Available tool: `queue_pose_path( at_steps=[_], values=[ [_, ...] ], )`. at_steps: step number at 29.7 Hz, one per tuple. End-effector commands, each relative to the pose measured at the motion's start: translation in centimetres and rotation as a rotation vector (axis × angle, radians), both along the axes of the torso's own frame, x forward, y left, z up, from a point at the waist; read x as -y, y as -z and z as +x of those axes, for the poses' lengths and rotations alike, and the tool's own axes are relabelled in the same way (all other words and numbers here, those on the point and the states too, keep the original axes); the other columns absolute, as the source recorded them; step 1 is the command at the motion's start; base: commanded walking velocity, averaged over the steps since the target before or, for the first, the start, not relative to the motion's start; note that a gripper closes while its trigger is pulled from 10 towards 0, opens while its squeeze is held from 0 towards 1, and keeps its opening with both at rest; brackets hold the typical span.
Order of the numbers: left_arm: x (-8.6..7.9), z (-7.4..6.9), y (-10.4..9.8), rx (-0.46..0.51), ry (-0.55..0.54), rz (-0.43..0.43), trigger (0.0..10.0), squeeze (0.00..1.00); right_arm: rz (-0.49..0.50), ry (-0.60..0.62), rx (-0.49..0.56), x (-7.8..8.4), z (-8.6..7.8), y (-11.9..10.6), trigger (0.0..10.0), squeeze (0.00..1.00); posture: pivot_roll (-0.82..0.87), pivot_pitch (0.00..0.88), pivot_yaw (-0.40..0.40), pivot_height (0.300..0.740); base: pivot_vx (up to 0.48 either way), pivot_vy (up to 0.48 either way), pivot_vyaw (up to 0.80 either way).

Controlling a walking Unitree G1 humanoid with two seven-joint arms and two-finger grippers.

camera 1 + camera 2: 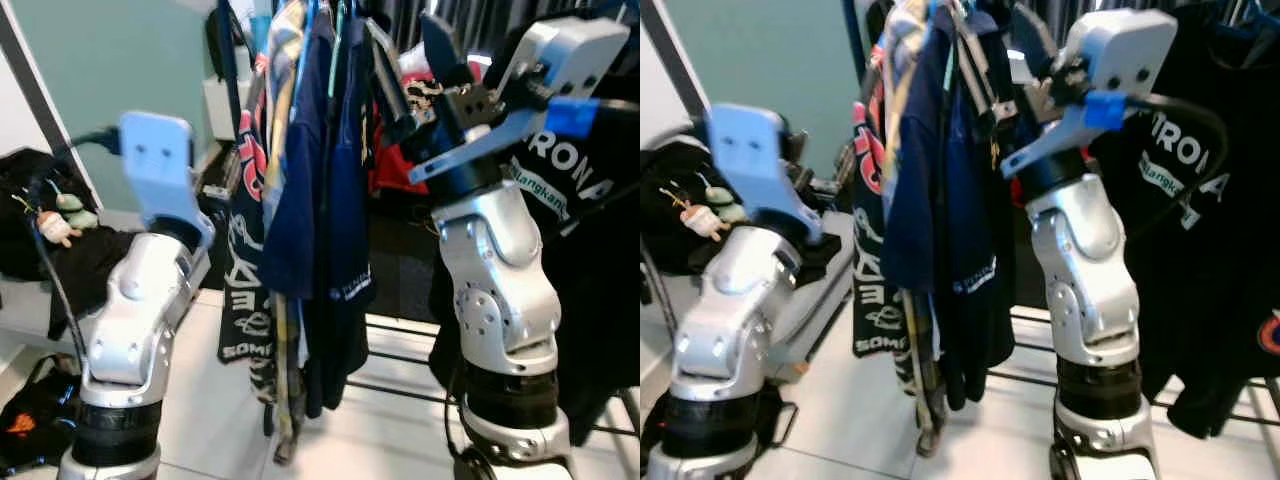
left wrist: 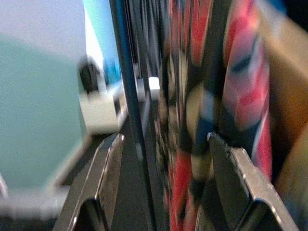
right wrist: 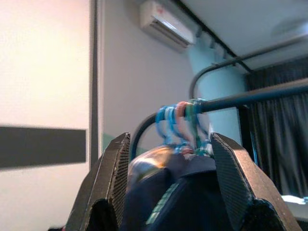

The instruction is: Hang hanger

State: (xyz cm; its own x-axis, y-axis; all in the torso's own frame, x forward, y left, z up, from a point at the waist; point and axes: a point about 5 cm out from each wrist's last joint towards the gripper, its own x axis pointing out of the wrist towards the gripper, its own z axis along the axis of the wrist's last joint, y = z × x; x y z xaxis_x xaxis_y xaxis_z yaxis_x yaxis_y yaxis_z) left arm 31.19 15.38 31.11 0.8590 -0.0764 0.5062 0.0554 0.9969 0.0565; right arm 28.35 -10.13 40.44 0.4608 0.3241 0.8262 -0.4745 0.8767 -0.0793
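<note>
On the left, the left pincer (image 2: pixel 163 187) is reaching toward the rack with its fingers standing apart and gripping nothing; a dark pole (image 2: pixel 132 115) and a red patterned shirt (image 2: pixel 207 96) are passing between them. In the middle, navy shirts (image 1: pixel 320 180) are hanging close together on the rail (image 3: pixel 250 98), and their coloured hooks (image 3: pixel 180 118) are crowding one spot of it. On the right, the right pincer (image 3: pixel 168 183) is lifted high near the rail, and its fingers are standing apart and empty, with the shoulder of a navy garment (image 3: pixel 178 192) beyond them. The hanger itself is hidden under that cloth, so I judge it is just under the hooks, already on the rail. To do this step well, the right arm (image 1: pixel 500 290) should be drawing clear, as the hooks are already on the rail, while the left pincer is keeping the neighbour clothes aside. As for containers, a dark bag (image 1: pixel 30 420) is lying on the floor at lower left, and I cannot tell what is inside it.
</note>
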Motion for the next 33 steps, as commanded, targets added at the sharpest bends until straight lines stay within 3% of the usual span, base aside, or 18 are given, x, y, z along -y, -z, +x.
queue_pose_path(
  at_steps=[1, 2, 4, 5, 6, 8, 12, 14, 16, 17, 19, 20, 21, 22, 26, 33],
  values=[
    [-0.6, 0.0, 2.1, -0.069, -0.032, 0.009, 10.0, 0.0, 0.055, -0.097, -0.025, -0.8, 0.3, -0.5, 10.0, 0.0, -0.09, 0.147, 0.02, 0.74, 0.0, 0.0, 0.0],
    [-0.6, 0.0, 2.1, -0.069, -0.032, 0.009, 10.0, 0.0, 0.055, -0.097, -0.025, -0.8, 0.3, -0.5, 10.0, 0.0, -0.09, 0.147, 0.02, 0.74, 0.0, 0.0, 0.0],
    [-2.1, -0.1, 6.5, -0.203, -0.092, 0.054, 10.0, 0.0, 0.131, -0.194, -0.115, -1.5, 1.7, -1.0, 10.0, 0.0, -0.09, 0.146, 0.017, 0.74, 0.0, 0.0, 0.0],
    [-2.1, -0.1, 6.5, -0.203, -0.092, 0.054, 10.0, 0.0, 0.131, -0.194, -0.115, -1.5, 1.7, -1.0, 10.0, 0.0, -0.09, 0.146, 0.017, 0.74, 0.0, 0.0, 0.0],
    [-2.7, -0.3, 8.3, -0.257, -0.117, 0.085, 10.0, 0.0, 0.142, -0.27, -0.167, -2.1, 2.2, -1.2, 10.0, 0.0, -0.09, 0.145, 0.012, 0.74, 0.0, 0.0, 0.0],
    [-3.3, -0.7, 9.7, -0.301, -0.134, 0.117, 10.0, 0.0, 0.091, -0.329, -0.232, -3.3, 2.8, -1.2, 10.0, 0.0, -0.09, 0.147, 0.005, 0.74, 0.0, 0.0, 0.0],
    [-3.3, -0.9, 9.9, -0.309, -0.134, 0.116, 10.0, 0.0, 0.059, -0.34, -0.251, -3.7, 2.9, -1.1, 10.0, 0.0, -0.09, 0.147, 0.005, 0.74, 0.0, 0.0, 0.0],
    [-3.1, -0.9, 9.8, -0.306, -0.129, 0.114, 10.0, 0.0, 0.026, -0.16, -0.327, -3.9, 4.8, -1.0, 10.0, 0.0, -0.09, 0.147, -0.004, 0.74, 0.0, 0.0, 0.0],
    [-3.1, -0.9, 9.8, -0.306, -0.129, 0.114, 10.0, 0.0, 0.026, -0.16, -0.327, -3.9, 4.8, -1.0, 10.0, 0.0, -0.09, 0.147, -0.004, 0.74, 0.0, 0.0, 0.0],
    [-3.0, -0.9, 9.7, -0.304, -0.124, 0.116, 10.0, 0.0, 0.008, 0.005, -0.327, -3.4, 5.6, -1.1, 10.0, 0.0, -0.09, 0.148, -0.003, 0.74, 0.0, 0.0, 0.0],
    [-3.0, -0.9, 9.7, -0.304, -0.124, 0.116, 10.0, 0.0, 0.008, 0.005, -0.327, -3.4, 5.6, -1.1, 10.0, 0.0, -0.09, 0.148, -0.003, 0.74, 0.0, 0.0, 0.0],
    [-2.9, -0.9, 9.6, -0.304, -0.12, 0.117, 10.0, 0.0, 0.007, 0.15, -0.319, -2.7, 6.3, -1.3, 10.0, 0.0, -0.09, 0.146, -0.002, 0.74, 0.0, 0.0, 0.0],
    [-2.9, -0.9, 9.6, -0.304, -0.12, 0.117, 10.0, 0.0, 0.007, 0.15, -0.319, -2.7, 6.3, -1.3, 10.0, 0.0, -0.09, 0.146, -0.002, 0.74, 0.0, 0.0, 0.0],
    [-2.8, -0.9, 9.6, -0.303, -0.116, 0.118, 10.0, 0.0, 0.006, 0.255, -0.302, -2.0, 6.8, -1.5, 10.0, 0.0, -0.09, 0.145, -0.002, 0.74, 0.0, 0.0, 0.0],
    [-2.7, -0.9, 9.6, -0.302, -0.113, 0.117, 10.0, 0.0, 0.022, 0.299, -0.323, -1.3, 7.4, -1.3, 10.0, 0.0, -0.09, 0.144, -0.003, 0.74, 0.0, 0.0, 0.0],
    [-2.7, -0.9, 9.4, -0.284, -0.115, 0.121, 10.0, 0.0, 0.073, 0.22, -0.52, 0.0, 9.9, -0.1, 10.0, 0.0, -0.09, 0.137, -0.004, 0.74, 0.0, 0.0, 0.0]
  ],
)
